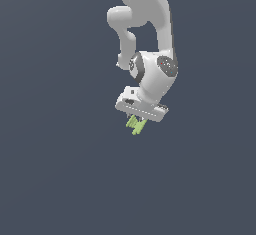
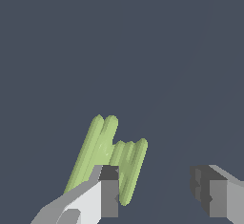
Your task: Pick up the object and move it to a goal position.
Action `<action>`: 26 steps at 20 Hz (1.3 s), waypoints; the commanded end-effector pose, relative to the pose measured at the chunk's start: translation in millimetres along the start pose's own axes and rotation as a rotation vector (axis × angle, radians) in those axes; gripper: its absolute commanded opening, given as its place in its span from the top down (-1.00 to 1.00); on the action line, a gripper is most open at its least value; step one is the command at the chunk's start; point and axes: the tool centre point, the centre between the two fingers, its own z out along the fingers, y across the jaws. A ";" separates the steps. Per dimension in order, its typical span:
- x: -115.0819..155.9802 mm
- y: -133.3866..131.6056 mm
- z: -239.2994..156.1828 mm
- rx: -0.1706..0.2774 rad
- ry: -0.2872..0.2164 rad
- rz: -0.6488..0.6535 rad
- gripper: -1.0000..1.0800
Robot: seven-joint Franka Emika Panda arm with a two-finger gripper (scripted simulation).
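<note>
We see the white gripper [image 2: 159, 197] spread wide, clasping nothing; the small light-green H-like barred piece [image 2: 110, 157] lies against one finger [image 2: 108, 197], long axis pointing away.

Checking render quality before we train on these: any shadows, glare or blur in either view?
Exterior view: flat even light, no cast shadow, soft shading on the arm, green piece small but sharp. Wrist view: no glare or blur, green piece crisp, one end effector finger overlaps it, both fingers cropped by the frame edge.
</note>
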 end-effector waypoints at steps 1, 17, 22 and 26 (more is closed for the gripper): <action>-4.0 -5.8 4.4 -0.032 0.011 0.019 -0.23; -29.0 -41.0 27.8 -0.202 0.128 0.126 -0.23; -36.5 -51.4 33.6 -0.242 0.181 0.155 -0.23; -42.4 -59.5 37.8 -0.269 0.227 0.178 -0.23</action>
